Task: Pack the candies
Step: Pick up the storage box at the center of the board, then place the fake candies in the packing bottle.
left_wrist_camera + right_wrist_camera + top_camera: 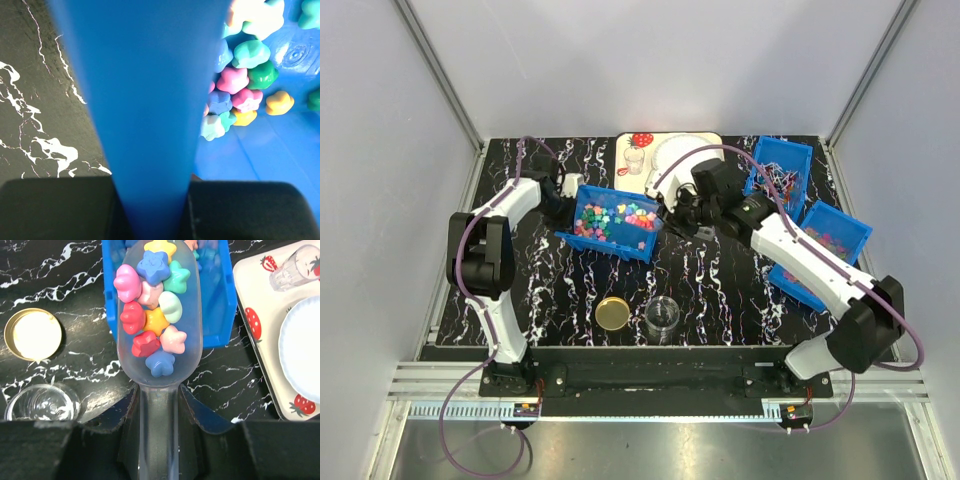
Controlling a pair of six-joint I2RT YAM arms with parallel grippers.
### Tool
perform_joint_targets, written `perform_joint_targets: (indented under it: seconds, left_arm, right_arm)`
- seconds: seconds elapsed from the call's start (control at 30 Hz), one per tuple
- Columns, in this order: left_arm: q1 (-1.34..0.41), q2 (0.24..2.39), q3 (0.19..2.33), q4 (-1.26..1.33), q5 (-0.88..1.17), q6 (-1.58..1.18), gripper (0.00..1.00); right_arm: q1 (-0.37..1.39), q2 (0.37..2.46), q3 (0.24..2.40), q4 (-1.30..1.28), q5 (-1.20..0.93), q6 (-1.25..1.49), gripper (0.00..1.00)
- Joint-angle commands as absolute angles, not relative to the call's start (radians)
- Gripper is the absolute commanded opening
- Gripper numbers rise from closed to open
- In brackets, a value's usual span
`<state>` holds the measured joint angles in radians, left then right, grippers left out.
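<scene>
**A:** While starting nearest the bases: clear jar standing open, not one candy inside, gold lid lying just beside it.

**B:** Nothing packed yet, then. Further out?

**A:** Right claw clenched on the handle of a clear scoop, heaped with candies, raised at the end of the blue bin.

**B:** And left?

**A:** Left claw pinching the bin's wall, seemingly tipping it; most candies lying inside there.

**B:** Left to do, by the look: emptying that load into the jar, likely more scoops, then capping with the lid.
</scene>
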<state>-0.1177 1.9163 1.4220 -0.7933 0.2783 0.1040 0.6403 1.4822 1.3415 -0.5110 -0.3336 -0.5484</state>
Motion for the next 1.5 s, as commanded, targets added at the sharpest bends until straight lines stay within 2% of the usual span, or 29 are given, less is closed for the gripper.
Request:
perform_joint_targets:
  seconds: [0.0, 1.07, 1.47]
  left_arm:
    - [-0.12, 1.898, 1.427, -0.735, 0.322, 0.1, 0.0]
    - [-0.118, 1.902, 1.427, -0.73, 0.313, 0.103, 0.0]
    - [-0.112, 1.913, 1.422, -0.726, 0.322, 0.107, 0.0]
  right_arm:
    - [0.634, 1.369, 1.304, -0.52, -0.364, -0.575, 0.0]
    - [0.635, 0.959, 0.971, -0.745, -0.396, -0.626, 0.0]
    - [0.637, 0.888, 0.92, -0.775, -0.399, -0.592, 0.0]
